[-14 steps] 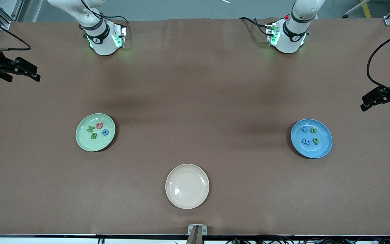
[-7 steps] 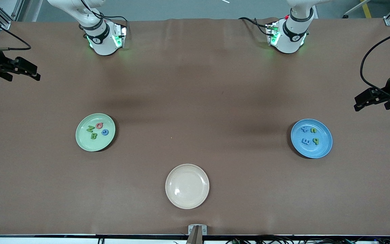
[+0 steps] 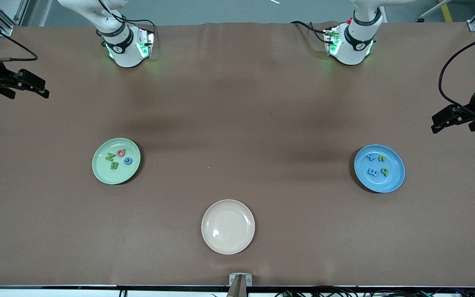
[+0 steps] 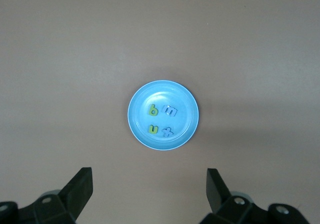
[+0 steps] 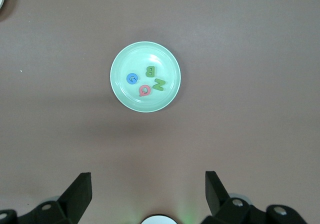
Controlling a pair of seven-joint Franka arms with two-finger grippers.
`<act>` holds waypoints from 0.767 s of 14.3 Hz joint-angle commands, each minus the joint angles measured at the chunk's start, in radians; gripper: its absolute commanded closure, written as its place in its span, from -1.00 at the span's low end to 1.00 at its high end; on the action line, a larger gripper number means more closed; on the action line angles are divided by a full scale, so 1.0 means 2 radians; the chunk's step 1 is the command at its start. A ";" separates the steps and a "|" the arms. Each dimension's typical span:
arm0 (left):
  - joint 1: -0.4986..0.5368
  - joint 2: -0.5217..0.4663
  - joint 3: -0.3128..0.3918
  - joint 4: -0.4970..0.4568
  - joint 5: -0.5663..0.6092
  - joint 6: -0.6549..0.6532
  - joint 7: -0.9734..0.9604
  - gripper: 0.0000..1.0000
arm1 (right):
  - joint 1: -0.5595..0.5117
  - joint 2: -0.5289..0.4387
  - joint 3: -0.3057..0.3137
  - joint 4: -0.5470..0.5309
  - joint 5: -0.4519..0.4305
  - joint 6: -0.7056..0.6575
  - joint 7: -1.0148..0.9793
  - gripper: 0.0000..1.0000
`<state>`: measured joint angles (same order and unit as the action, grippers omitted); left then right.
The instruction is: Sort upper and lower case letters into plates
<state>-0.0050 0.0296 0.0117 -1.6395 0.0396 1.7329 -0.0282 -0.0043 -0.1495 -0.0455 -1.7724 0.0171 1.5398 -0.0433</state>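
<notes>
Letters, tiny flat toy pieces in pink, blue and green, are all lying inside the two sorting plates. Four are sitting in the round pale green plate (image 3: 116, 161), left of centre in the front frame: a green N (image 3: 109, 156), a green B (image 3: 114, 166), a pink piece (image 3: 121, 153) and a blue piece (image 3: 128, 161). The other four are sitting in the round bright blue plate (image 3: 379, 168) at right of centre: a green n (image 3: 382, 158), a green p-like piece (image 3: 384, 172), a pale blue m (image 3: 372, 172) and a blue t-like piece (image 3: 371, 156). The round cream-beige plate (image 3: 228, 226), low in the middle of the frame, is holding nothing.

Over the last second only the left gripper (image 3: 447, 118) is changing place: at the right edge of the front frame it is drifting slightly inward, then slowing. The right gripper (image 3: 31, 85), at the upper left edge, is waiting where it was. Both are hanging in the air with jaws spread wide and carrying nothing; each wrist view is showing its own dark fingers (image 4: 80, 186) (image 5: 80, 189) well apart, high over its plate.

Judging from this, the sorting is looking finished: capitals appear gathered on green, small letters on blue, and the left arm seems to be hanging clear after its last drop. No loose letter is showing on the brown table cover (image 3: 237, 103).
</notes>
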 commanded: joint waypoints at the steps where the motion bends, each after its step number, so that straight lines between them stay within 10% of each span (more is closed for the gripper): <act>1: -0.001 -0.004 0.002 0.014 -0.008 -0.013 0.001 -1.00 | -0.002 -0.013 0.001 -0.010 -0.005 0.000 -0.001 -1.00; 11: 0.002 0.001 0.004 0.024 -0.027 -0.018 0.003 -1.00 | -0.002 -0.013 0.001 -0.010 -0.005 0.001 -0.001 -1.00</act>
<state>-0.0026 0.0293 0.0121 -1.6101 0.0219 1.7198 -0.0283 -0.0043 -0.1496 -0.0455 -1.7724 0.0171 1.5398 -0.0433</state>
